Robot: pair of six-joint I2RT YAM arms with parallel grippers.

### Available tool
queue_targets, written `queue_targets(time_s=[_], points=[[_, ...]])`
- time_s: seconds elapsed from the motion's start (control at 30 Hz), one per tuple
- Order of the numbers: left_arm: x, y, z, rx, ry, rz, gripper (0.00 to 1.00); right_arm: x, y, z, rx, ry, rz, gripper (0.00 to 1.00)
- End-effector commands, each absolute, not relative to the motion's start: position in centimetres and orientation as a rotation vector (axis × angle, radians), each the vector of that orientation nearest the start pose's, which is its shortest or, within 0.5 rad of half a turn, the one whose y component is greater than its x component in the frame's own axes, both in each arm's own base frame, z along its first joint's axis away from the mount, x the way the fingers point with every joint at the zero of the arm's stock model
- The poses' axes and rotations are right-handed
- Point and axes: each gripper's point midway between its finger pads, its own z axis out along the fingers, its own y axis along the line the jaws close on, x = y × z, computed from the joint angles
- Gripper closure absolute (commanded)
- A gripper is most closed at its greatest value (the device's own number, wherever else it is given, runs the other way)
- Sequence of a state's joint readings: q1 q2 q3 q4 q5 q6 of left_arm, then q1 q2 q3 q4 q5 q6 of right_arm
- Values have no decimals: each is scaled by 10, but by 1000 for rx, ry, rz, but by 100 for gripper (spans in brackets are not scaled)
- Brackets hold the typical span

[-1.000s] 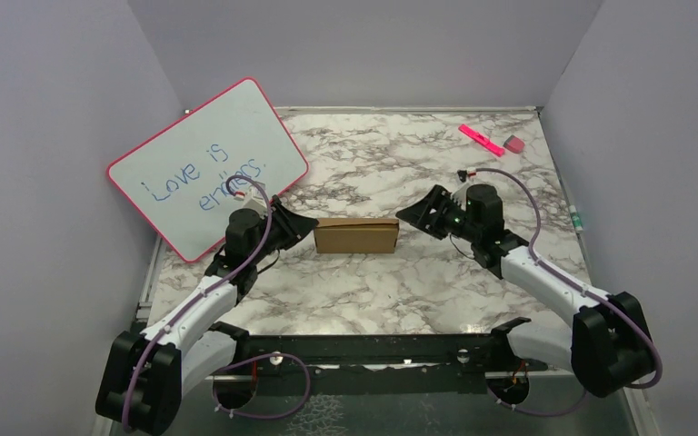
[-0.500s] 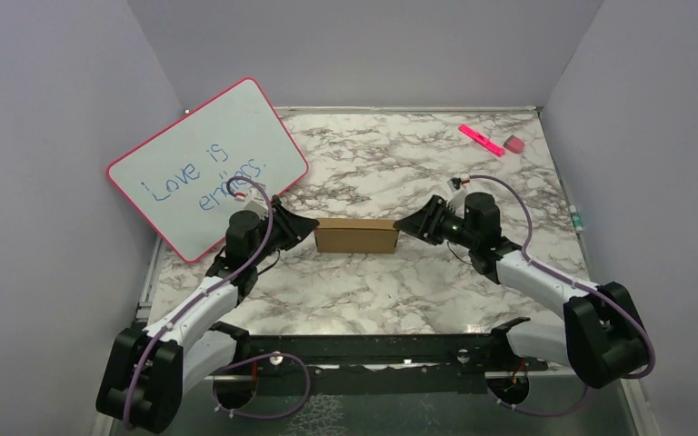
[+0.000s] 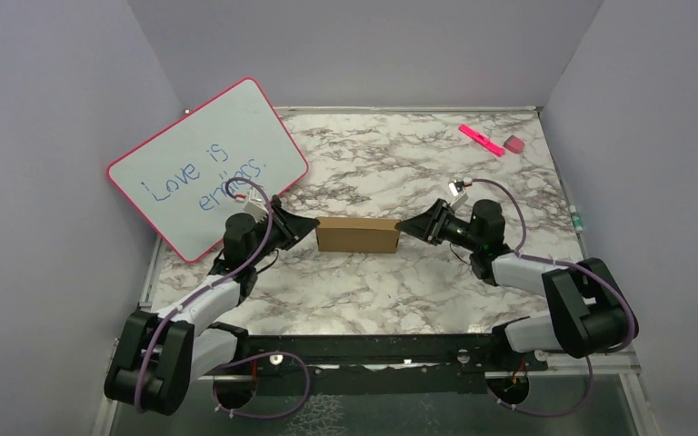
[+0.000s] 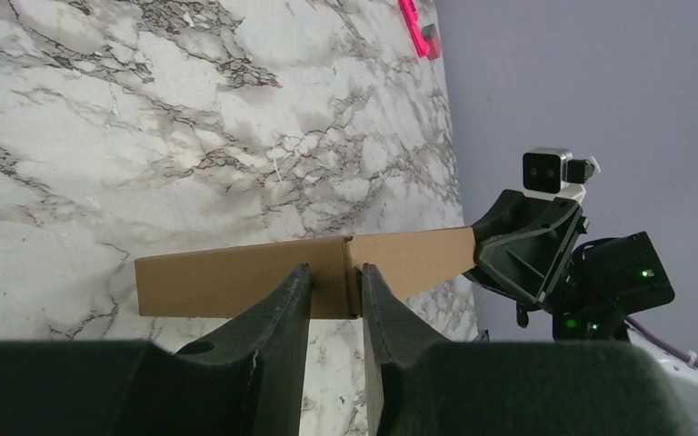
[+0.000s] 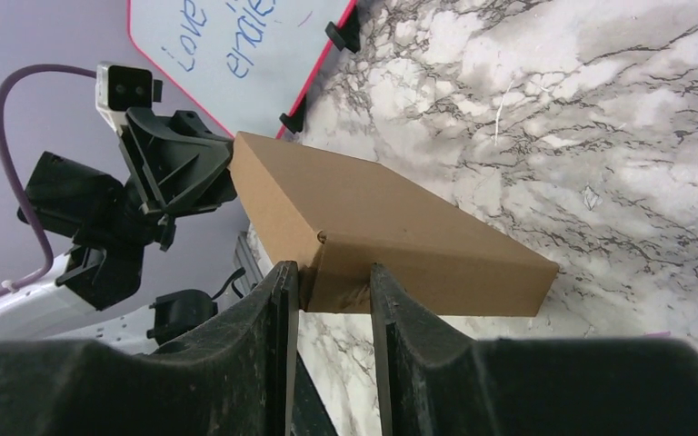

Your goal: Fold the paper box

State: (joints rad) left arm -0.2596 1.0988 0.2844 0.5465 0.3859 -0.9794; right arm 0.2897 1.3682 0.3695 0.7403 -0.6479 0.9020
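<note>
The paper box (image 3: 356, 234) is a closed flat brown cardboard box lying mid-table. My left gripper (image 3: 310, 228) is at its left end and my right gripper (image 3: 403, 227) at its right end. In the left wrist view the fingertips (image 4: 302, 275) stand a narrow gap apart against the box's (image 4: 236, 283) end, with a vertical corner crease between them. In the right wrist view the fingertips (image 5: 284, 271) are a little wider apart, against the box's (image 5: 391, 227) near end face at a corner. Neither pair clearly pinches the cardboard.
A pink-framed whiteboard (image 3: 207, 166) with blue writing leans at the back left, close behind the left arm. A pink marker (image 3: 481, 139) and a small pink eraser (image 3: 513, 143) lie at the back right. Grey walls enclose the marble table (image 3: 373, 291).
My right gripper has partly closed and turned a little at the box's right end. The left gripper and the box have barely moved.
</note>
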Motion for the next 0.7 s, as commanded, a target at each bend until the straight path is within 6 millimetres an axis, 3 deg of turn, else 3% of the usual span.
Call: queue_targets(time_s=[0.0, 0.23, 0.43, 0.67], points=[[244, -158, 37, -552, 2283, -1023, 79, 259, 200, 50, 227, 2258, 1258, 66], [232, -142, 2, -596, 2351, -889, 91, 262, 203, 54, 147, 2252, 1256, 69], [225, -153, -1, -666, 2348, -1010, 100, 259, 206, 55, 135, 2245, 1293, 73], [227, -163, 10, -750, 2291, -1138, 100, 258, 213, 67, 92, 2210, 1369, 75]])
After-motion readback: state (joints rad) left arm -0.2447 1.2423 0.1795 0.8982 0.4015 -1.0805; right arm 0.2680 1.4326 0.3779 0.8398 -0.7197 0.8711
